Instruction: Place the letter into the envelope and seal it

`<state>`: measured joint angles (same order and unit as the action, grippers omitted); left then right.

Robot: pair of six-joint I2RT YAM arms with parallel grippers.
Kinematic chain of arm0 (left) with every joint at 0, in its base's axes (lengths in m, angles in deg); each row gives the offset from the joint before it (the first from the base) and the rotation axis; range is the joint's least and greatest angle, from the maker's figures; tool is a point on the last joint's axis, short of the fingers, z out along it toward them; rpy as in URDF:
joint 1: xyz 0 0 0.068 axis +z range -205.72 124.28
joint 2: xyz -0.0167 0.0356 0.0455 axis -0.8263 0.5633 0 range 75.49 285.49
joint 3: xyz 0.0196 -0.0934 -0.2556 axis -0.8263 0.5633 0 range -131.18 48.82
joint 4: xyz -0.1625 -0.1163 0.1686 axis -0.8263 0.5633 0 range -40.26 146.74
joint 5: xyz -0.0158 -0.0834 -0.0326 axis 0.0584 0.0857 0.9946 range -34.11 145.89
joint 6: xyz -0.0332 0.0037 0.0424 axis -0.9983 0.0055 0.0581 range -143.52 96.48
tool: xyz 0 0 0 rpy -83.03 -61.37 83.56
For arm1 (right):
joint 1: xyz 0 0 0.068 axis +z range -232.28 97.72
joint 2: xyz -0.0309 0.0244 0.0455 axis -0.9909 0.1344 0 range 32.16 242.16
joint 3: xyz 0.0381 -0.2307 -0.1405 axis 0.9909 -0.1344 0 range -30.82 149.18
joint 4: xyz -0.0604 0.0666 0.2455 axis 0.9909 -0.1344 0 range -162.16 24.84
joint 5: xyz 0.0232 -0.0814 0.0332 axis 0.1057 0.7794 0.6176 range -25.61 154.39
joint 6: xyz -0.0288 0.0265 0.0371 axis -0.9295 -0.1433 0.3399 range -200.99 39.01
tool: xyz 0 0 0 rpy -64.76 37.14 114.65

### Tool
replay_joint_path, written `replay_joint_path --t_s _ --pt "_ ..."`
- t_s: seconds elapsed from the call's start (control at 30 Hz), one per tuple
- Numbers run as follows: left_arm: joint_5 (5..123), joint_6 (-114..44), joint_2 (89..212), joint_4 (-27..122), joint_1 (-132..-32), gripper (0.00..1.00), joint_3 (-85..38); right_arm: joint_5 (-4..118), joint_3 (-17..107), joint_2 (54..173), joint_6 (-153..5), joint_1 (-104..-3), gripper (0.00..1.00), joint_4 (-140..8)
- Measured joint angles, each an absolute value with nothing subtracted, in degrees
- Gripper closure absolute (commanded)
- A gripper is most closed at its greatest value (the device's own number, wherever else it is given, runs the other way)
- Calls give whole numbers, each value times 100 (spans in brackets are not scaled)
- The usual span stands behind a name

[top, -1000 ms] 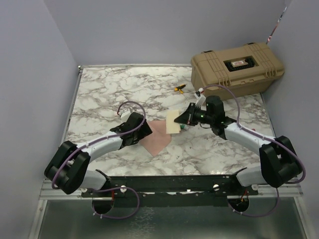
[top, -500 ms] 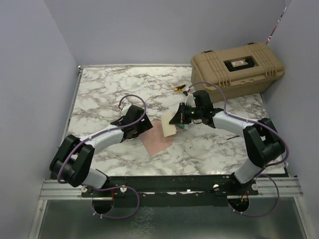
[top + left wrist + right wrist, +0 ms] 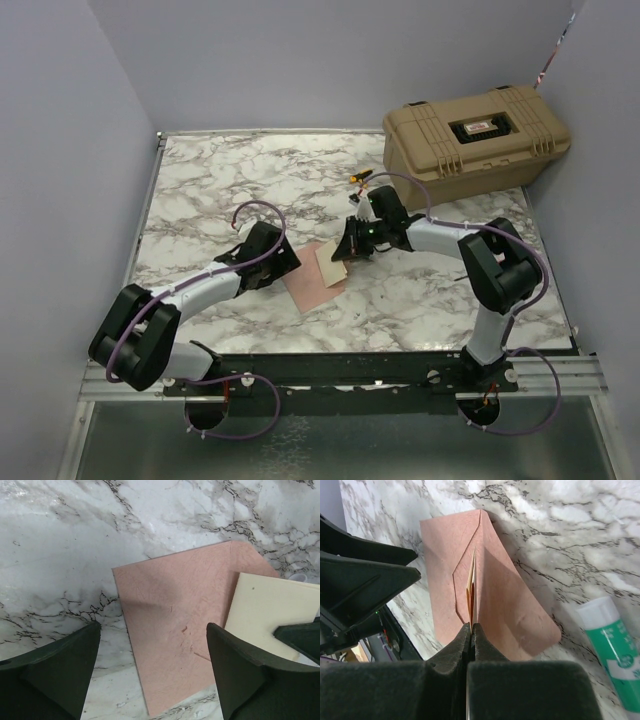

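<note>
The salmon envelope (image 3: 310,287) lies flat on the marble table; it also shows in the left wrist view (image 3: 170,630) and the right wrist view (image 3: 500,595). My right gripper (image 3: 347,249) is shut on the letter (image 3: 331,266), a pale sheet held tilted over the envelope's right part. The letter looks cream in the left wrist view (image 3: 265,612) and shows edge-on between the shut pads in the right wrist view (image 3: 471,585). My left gripper (image 3: 283,262) is open and empty at the envelope's left edge, just above it (image 3: 150,680).
A green-and-white glue stick (image 3: 612,645) lies on the table right of the envelope. A tan hard case (image 3: 475,135) stands at the back right. A small yellow-and-black item (image 3: 360,177) lies behind the right gripper. Walls close in the left and back.
My right gripper has carried the letter leftwards and lower, over the envelope. My left gripper has stayed open at the envelope's left edge, shifting only slightly.
</note>
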<state>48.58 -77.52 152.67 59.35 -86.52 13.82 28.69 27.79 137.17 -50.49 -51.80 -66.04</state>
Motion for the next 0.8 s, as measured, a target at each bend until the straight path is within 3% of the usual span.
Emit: replay_joint_path --t_s 0.8 --pt "5052 -8139 15117 5213 -8646 18 1771 3542 2667 13870 -3639 -4776 99 -6784"
